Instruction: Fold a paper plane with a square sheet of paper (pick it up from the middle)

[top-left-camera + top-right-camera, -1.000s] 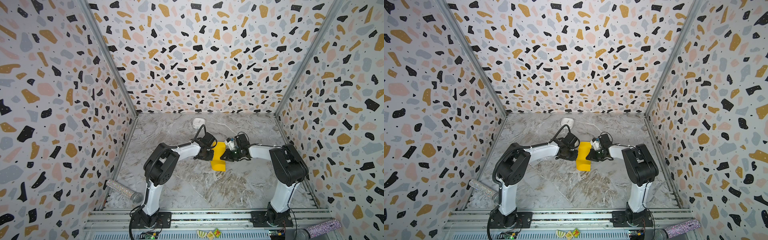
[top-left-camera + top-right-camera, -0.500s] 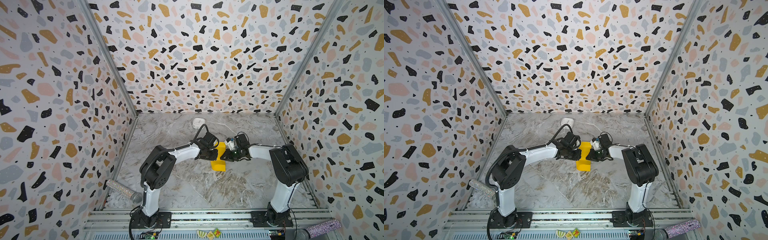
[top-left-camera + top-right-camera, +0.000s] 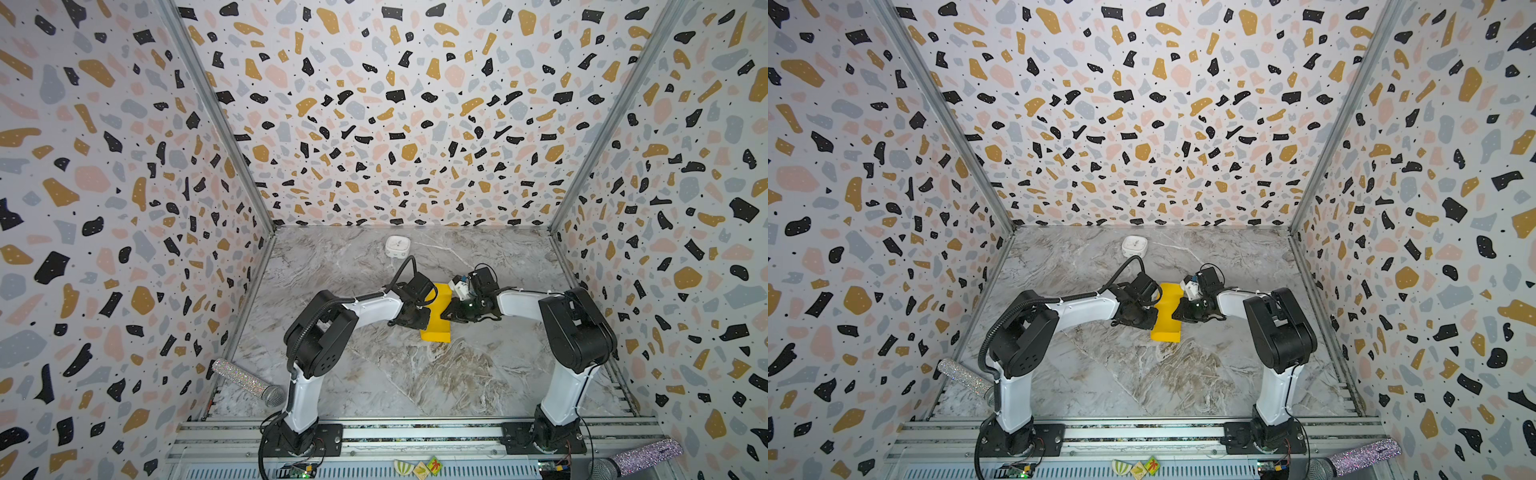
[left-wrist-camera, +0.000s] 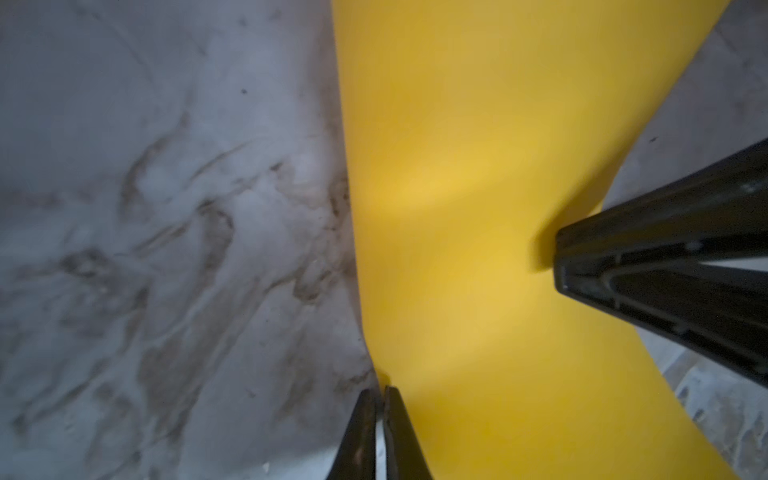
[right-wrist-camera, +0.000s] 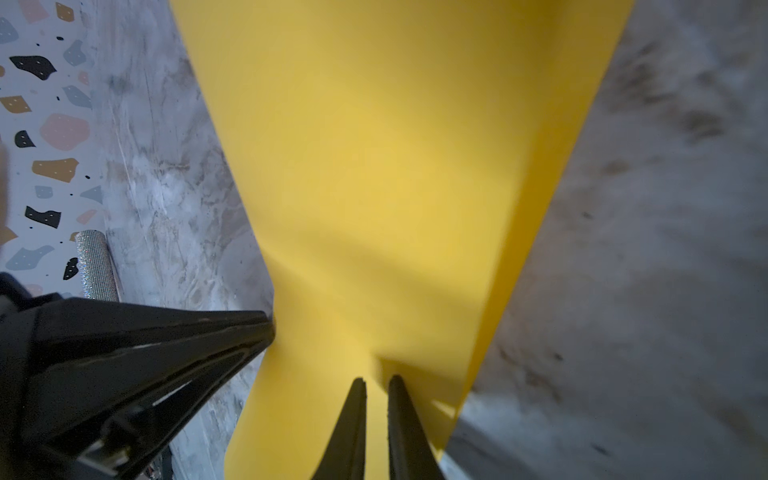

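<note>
In both top views the thin, bright yellow-orange square sheet of paper (image 3: 436,322) (image 3: 1167,318) is at the middle of the grey marbled worktop (image 3: 374,374). It is buckled rather than flat, pinched in at the waist between the two arms, with its near end drooping. The left gripper (image 3: 420,319) meets its left edge and the right gripper (image 3: 449,311) its right edge. A small white rounded box (image 3: 397,246) stands well apart, toward the far wall.

In the left wrist view the left gripper (image 4: 380,392) has its jaws drawn almost together on the sheet's edge, a sliver of yellow caught at the tips. The right gripper (image 4: 559,259) touches the opposite edge.

In the right wrist view the right gripper (image 5: 376,380) shows jaws nearly closed, with yellow filling the thin gap — nipping the sheet, which creases there.
</note>
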You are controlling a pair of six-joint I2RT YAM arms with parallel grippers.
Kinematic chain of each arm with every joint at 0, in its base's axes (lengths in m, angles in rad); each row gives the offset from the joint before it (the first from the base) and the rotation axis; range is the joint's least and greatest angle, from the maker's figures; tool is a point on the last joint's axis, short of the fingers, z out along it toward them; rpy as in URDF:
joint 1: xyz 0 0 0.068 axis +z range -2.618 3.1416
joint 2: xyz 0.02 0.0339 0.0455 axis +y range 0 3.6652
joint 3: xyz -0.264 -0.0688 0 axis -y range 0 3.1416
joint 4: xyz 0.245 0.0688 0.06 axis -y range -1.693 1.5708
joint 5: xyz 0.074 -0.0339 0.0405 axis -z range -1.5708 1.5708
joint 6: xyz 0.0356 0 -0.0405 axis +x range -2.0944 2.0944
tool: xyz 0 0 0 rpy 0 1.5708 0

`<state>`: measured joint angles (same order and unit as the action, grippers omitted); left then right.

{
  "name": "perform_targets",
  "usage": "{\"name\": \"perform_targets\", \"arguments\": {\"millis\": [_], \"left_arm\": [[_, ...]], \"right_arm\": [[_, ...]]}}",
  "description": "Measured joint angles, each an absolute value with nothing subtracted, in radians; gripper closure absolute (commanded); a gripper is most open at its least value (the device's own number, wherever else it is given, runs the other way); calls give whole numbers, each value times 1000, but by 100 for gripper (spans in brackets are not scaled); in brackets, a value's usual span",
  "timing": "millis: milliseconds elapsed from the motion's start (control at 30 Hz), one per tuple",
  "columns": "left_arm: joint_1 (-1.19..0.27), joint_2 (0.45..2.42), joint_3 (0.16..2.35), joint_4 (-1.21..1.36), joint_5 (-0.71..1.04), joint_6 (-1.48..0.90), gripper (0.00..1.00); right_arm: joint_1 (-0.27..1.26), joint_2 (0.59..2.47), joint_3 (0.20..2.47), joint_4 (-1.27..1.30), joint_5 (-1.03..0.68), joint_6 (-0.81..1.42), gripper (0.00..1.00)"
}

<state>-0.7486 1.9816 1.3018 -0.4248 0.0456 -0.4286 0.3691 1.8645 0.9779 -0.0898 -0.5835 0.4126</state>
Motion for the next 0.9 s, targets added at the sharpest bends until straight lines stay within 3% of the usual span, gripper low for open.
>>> {"name": "perform_targets", "arguments": {"millis": [433, 900], "left_arm": [[-760, 1962, 1302, -382, 152, -462, 90], [-773, 1960, 1251, -373, 108, -458, 90]], "right_arm": [[371, 1864, 982, -97, -579, 409, 85], [372, 1865, 983, -97, -578, 409, 85]]}}
